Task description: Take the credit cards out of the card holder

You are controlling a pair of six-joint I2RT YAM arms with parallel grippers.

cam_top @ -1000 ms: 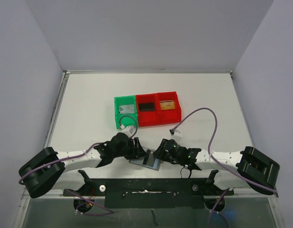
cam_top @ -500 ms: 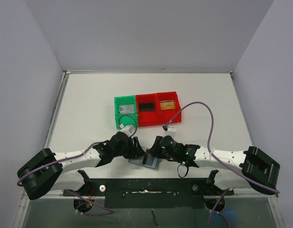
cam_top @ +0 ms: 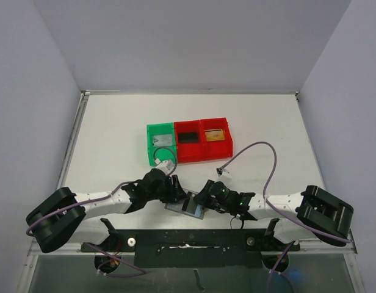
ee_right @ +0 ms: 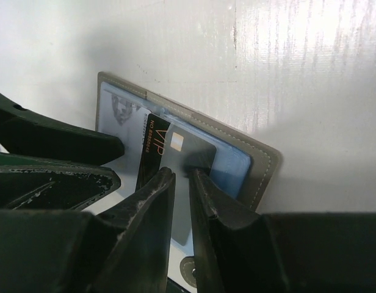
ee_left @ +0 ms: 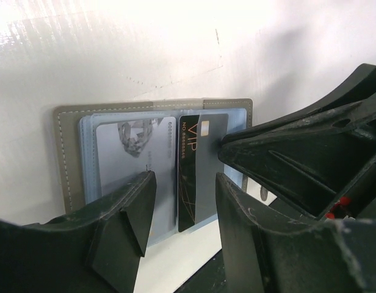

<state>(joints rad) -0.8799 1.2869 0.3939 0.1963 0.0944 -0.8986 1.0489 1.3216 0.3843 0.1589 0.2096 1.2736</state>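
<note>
We're holding our nearly shut right fingers just over the black card (ee_right: pixel 176 149), its long axis pointing out of the card holder (ee_right: pixel 261 162) at them; left fingers (ee_left: pixel 124 213) sitting released.

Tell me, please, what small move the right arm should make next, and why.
Probably draw the black card out of its pocket. The right pincer has its nearly closed tips on that card, which sits askew in the open card holder, while the open left pincer straddles the holder's other half, seemingly steadying it. Whether the card is truly gripped is unclear.
</note>
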